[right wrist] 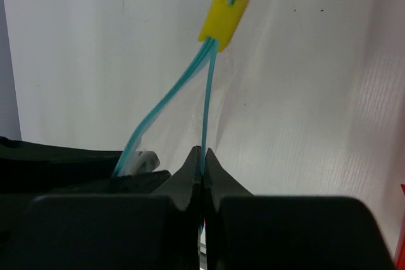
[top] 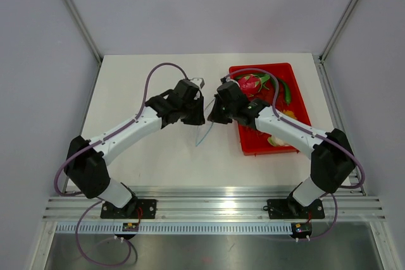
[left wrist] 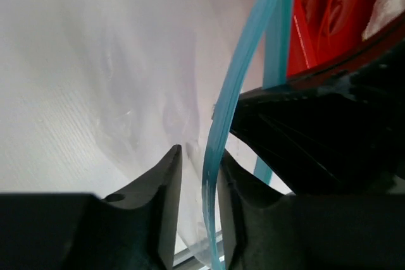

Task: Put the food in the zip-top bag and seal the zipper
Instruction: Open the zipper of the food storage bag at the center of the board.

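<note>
The zip-top bag (top: 204, 132) is hanging above the bench's (top: 158, 156) middle.
The right gripper (right wrist: 201, 156) is clenching the zipper (right wrist: 205, 118) near a yellow slider (right wrist: 223, 23); the left gripper (left wrist: 196, 156) is straddling the zipper, grip unclear. The food (top: 286, 92) is lying in the red tray (top: 250, 147) at the bench's far right.

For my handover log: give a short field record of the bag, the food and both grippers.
zipper: strips parted below the yellow slider
left gripper: jaws slightly apart, astride one strip
right gripper: shut on the other strip
zip-top bag: between the two grippers, mouth open
food: lying in the red tray, not bagged
</note>
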Available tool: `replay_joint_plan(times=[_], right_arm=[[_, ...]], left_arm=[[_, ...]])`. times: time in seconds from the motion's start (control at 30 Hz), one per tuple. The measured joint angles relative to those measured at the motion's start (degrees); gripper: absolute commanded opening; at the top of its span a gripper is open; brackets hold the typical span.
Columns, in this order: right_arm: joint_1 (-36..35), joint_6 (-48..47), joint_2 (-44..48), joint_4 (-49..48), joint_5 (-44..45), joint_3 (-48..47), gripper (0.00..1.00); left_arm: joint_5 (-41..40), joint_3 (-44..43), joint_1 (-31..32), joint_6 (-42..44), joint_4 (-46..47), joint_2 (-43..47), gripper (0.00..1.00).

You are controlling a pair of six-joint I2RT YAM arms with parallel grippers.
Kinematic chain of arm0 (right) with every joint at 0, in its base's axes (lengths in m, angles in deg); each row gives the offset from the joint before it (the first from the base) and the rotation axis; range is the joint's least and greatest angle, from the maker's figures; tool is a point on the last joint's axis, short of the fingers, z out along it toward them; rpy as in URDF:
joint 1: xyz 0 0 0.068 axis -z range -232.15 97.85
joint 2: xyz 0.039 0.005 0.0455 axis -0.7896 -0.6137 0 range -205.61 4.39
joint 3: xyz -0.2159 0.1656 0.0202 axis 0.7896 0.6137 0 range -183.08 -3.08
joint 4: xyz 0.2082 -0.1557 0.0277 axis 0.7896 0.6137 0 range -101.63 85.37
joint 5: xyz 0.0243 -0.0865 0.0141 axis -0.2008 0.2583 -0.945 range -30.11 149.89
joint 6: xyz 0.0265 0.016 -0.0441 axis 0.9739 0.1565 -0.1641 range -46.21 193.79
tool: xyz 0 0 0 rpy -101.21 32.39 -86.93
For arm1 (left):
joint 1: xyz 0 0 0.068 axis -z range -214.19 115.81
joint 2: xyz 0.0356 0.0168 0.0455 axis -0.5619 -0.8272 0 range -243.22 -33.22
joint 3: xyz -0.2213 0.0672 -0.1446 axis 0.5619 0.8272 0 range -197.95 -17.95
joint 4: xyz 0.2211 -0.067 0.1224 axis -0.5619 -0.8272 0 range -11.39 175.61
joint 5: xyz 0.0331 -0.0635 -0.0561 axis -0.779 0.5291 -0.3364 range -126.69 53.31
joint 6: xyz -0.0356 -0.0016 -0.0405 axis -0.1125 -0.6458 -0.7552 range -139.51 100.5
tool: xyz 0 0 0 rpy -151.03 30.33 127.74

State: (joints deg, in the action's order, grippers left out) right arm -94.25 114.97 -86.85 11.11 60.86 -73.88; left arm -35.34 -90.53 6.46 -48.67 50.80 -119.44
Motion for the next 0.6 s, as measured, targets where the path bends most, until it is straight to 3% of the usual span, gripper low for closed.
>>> replay_joint_plan(times=[0.03,0.1,0.6], right_arm=[[0.00,0.00,0.24,-0.28,0.13,0.26,0.00],[-0.02,-0.13,0.59,-0.35,0.76,0.90,0.00],[0.74,-3.32,-3.82,-0.85,3.63,2.97,0.00]], left_arm=[[-0.46,-0.02,-0.11,0.11,-0.15,-0.35,0.08],[-1.18,-0.04,-0.57,0.35,-0.96,-0.79,0.00],[-4.55,-2.01,-4.17,1.31,-8.52,4.59,0.00]])
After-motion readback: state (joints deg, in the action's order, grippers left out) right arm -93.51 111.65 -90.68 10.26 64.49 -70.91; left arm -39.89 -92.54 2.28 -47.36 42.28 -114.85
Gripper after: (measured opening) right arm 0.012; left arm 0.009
